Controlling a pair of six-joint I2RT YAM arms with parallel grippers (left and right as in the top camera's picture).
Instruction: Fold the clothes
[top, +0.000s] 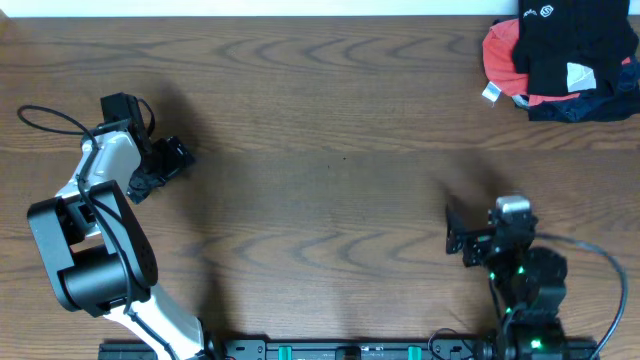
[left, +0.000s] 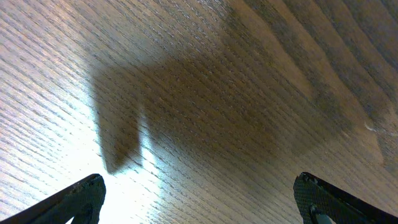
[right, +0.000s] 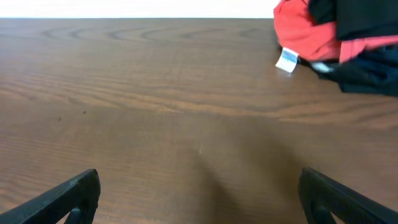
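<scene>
Dark brown wood-grain table (top: 320, 120) filling pretty much the whole overhead shot, with a thin white strip (top: 250, 7) just past its far edge. Heaped at the table's far right corner: the black top (top: 575, 40), crumpled over a red-orange shirt (top: 500, 50) and a dark navy garment (top: 580, 108), small white round logo (top: 546, 12) facing up close to the far edge, little white tag (top: 490, 93) poking out of the pile toward the table's middle. Pile right up against the far edge and reaching the right side of the shot, table's own right edge not visible there. Over the table's left half, about mid-depth, the left gripper (top: 160, 172), jaws spread wide and holding nothing, just bare wood and a shadow ahead of its fingers (left: 87, 196) in the wrist view. Over the near right part of the table, the right gripper (top: 457, 238), likewise fully released and empty-handed, fingertips (right: 81, 193) wide apart and pointed across the wood at the pile, well apart from it. Big open stretch of tabletop between the two grippers, and from both of them out to the far edge. Black cable (top: 45, 118) looping off the left arm toward the table's left edge, another thin lead (top: 600, 260) curling by the right arm near the right side. Dark rail (top: 350, 350) along the table's near edge.
</scene>
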